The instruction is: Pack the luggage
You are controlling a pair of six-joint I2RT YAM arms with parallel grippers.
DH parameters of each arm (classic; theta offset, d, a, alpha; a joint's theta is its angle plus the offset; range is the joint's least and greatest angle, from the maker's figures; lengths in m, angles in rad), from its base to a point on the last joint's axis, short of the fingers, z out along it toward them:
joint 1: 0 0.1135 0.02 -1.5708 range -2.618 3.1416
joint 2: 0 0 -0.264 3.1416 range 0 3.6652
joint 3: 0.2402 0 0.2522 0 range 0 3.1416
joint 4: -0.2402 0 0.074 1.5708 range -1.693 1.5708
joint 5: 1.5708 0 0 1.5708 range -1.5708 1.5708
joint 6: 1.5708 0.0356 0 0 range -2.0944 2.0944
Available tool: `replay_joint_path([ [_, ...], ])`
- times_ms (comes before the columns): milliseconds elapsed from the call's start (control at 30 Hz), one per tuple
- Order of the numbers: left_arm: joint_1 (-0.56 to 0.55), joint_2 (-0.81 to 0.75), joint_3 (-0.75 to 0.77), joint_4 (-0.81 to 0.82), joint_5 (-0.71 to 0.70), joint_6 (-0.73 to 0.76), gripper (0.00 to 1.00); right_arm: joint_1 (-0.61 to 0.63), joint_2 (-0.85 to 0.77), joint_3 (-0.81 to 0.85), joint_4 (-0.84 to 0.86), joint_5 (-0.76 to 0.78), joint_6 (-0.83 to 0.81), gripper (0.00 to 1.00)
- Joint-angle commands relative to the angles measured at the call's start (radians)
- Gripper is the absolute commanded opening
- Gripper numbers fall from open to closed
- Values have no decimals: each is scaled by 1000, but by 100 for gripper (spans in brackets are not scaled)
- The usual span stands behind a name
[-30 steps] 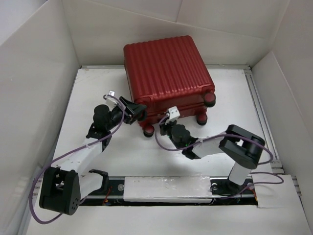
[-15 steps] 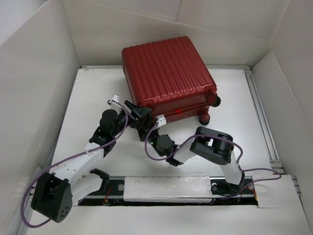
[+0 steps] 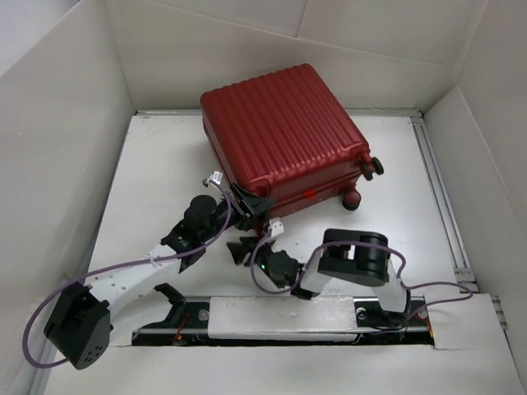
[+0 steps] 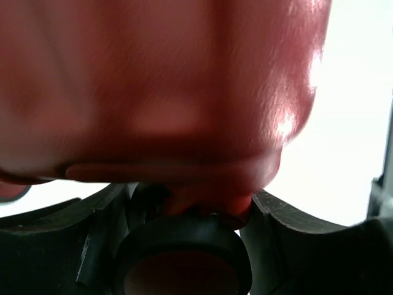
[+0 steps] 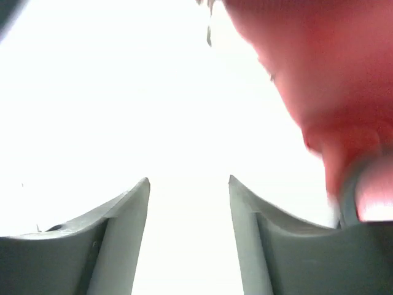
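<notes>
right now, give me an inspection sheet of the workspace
surface: white table, luggage on it
job's things: red luggage closed, lying flat, wheels on its near side
clutter: nothing seen
grippers: left gripper jaws either side of a wheel, grip unclear; right gripper open, holding nothing
cables: purple cables looping loose over the table
surroundings: white walls on three sides

White table point(image 3: 156, 164); white panel walls point(image 3: 58, 123) around; metal rail point(image 3: 442, 197) right edge.

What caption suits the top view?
Closed red luggage on a white table, left claw at its near corner, right claw open nearby.
</notes>
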Motion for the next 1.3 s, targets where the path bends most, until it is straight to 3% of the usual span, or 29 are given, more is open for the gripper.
replay_joint_path([
  [0,6,-154,209,180,219,25,4,72,-130,-130,382,-29,5,62],
  [33,20,-173,246,6,181,78,25,90,-159,-161,351,-14,-7,64],
  [100,55,-228,329,-179,112,273,45,108,-253,-242,232,28,-7,68],
  [133,55,-248,411,-273,-3,330,55,119,-287,-263,179,41,-7,68],
  [167,55,-266,442,-407,-52,382,70,135,-322,-277,120,54,-7,70],
  [267,55,-360,505,-585,-253,511,80,176,-466,-288,-199,92,13,73],
  [433,55,-550,411,-659,-367,560,77,251,-669,-111,-912,242,36,78],
  [533,55,-595,296,-703,-356,570,58,260,-781,-29,-1115,291,59,78],
  [633,55,-632,148,-699,-308,545,47,260,-887,11,-1275,304,59,81],
  [700,55,-647,46,-683,-294,534,47,260,-943,75,-1396,315,59,85],
  [767,55,-673,-1,-663,-271,524,53,213,-953,161,-1461,266,13,89],
  [900,55,-673,-57,-630,-243,514,57,113,-875,360,-1735,222,-13,97],
  [1100,55,-598,-114,-497,-143,527,63,0,-705,532,-1797,114,-119,100],
  [1267,55,-478,-124,-430,-120,551,66,-100,-626,594,-1756,-75,-177,100],
])
